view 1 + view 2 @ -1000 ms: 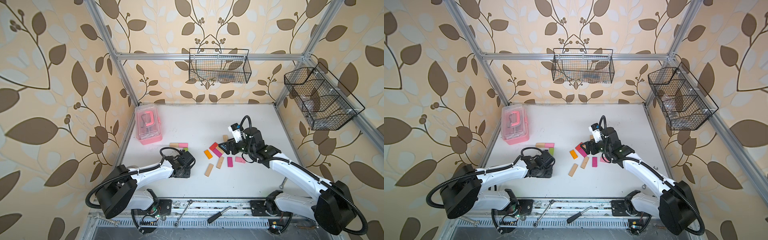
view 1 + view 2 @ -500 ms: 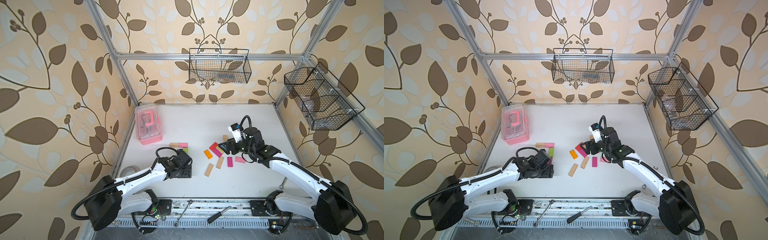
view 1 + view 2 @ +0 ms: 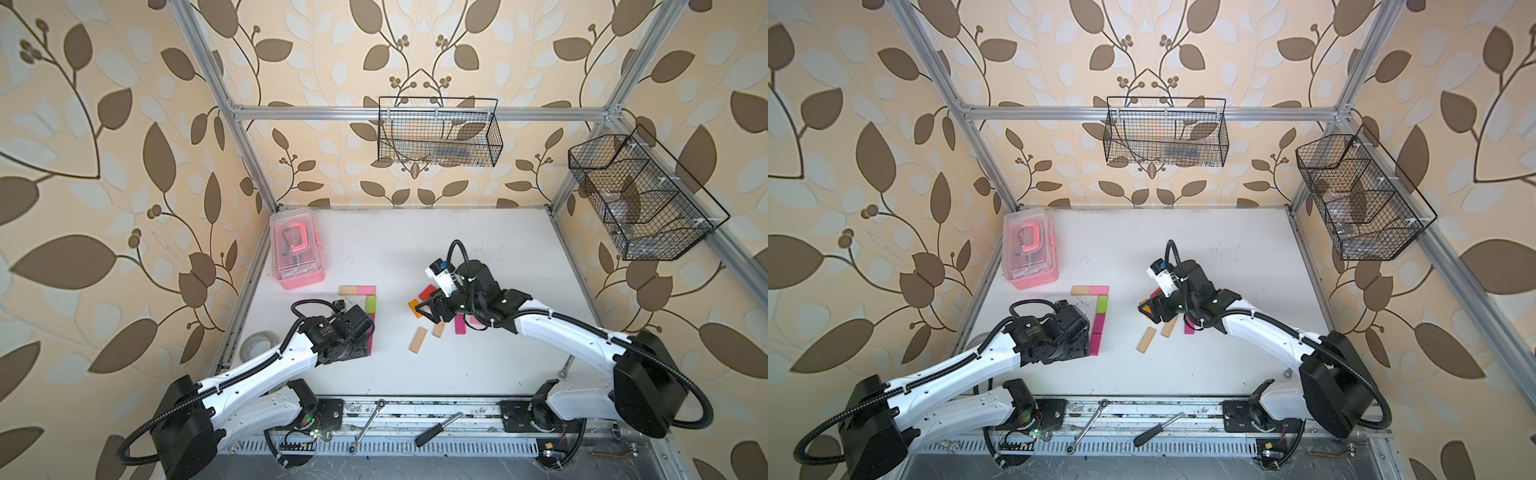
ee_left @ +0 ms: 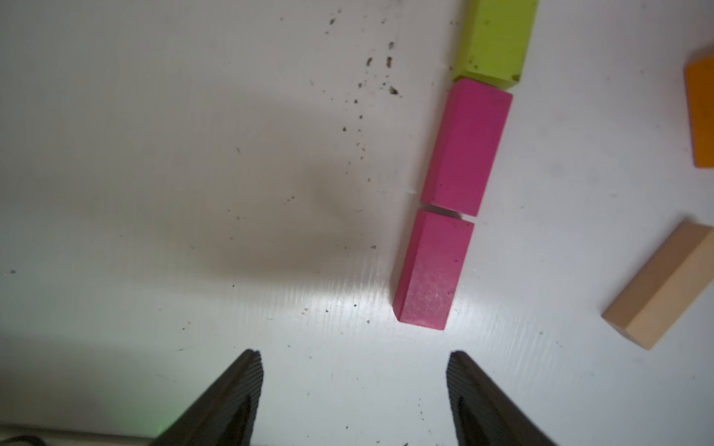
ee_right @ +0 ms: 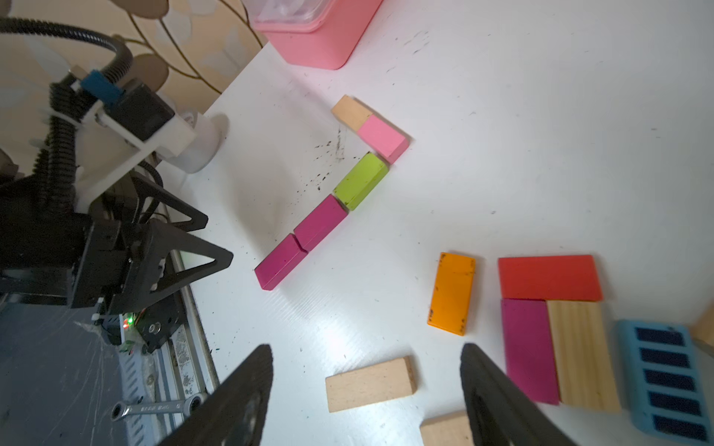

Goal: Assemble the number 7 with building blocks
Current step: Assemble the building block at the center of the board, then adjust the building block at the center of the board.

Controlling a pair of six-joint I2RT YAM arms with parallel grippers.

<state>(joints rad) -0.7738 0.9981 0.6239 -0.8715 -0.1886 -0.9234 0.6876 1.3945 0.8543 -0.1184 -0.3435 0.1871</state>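
Several building blocks form a shape in both top views: a wood block [image 3: 1081,290] and a pink block [image 3: 1099,289] lie end to end. A lime green block [image 3: 1101,304] and two magenta blocks [image 3: 1099,323] run down from the pink end. My left gripper [image 4: 354,355] is open and empty, just short of the lower magenta block [image 4: 429,270]. My right gripper [image 5: 367,347] is open over a loose wood block [image 5: 371,384]. Beside it lie orange [image 5: 452,293], red [image 5: 548,278], magenta [image 5: 529,347], wood [image 5: 583,355] and blue striped [image 5: 664,378] blocks.
A pink plastic box [image 3: 296,253] stands at the back left of the table. A tape roll [image 3: 257,343] lies by the left edge. Wire baskets hang on the back wall [image 3: 438,133] and right wall [image 3: 640,199]. A wrench [image 3: 365,426] and screwdriver [image 3: 436,430] lie on the front rail.
My left gripper has risen and shifted a little to the left, and the lower magenta block now shows beside it. The right arm has moved left and a little toward the table's front.
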